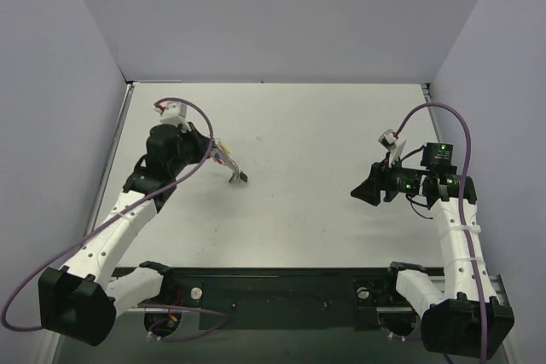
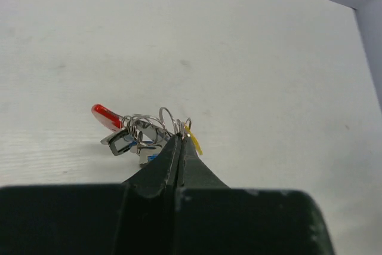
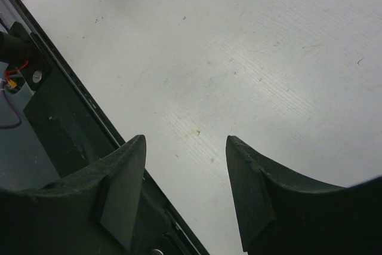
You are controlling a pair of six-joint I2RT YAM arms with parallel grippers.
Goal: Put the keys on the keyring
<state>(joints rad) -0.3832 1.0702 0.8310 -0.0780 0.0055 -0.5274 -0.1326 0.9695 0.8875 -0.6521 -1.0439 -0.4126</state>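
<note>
My left gripper (image 2: 181, 137) is shut on the thin silvery keyring (image 2: 169, 119) and holds it well above the white table. Keys hang bunched on the ring: a red-headed one (image 2: 106, 116) at the left, a yellow one (image 2: 194, 142) by the fingertips, and a dark-framed one (image 2: 119, 143) below. In the top view the left gripper (image 1: 213, 150) is at the left-middle of the table, and the keyring (image 1: 227, 159) and keys (image 1: 239, 177) dangle to its right. My right gripper (image 1: 362, 191) (image 3: 185, 140) stands open and empty over bare table, far to the right.
The black base rail (image 1: 273, 283) (image 3: 59, 106) runs along the near edge, close under the right gripper's left finger. Grey walls close in the table on three sides. Purple cables (image 1: 192, 108) (image 1: 444, 112) loop above both arms.
</note>
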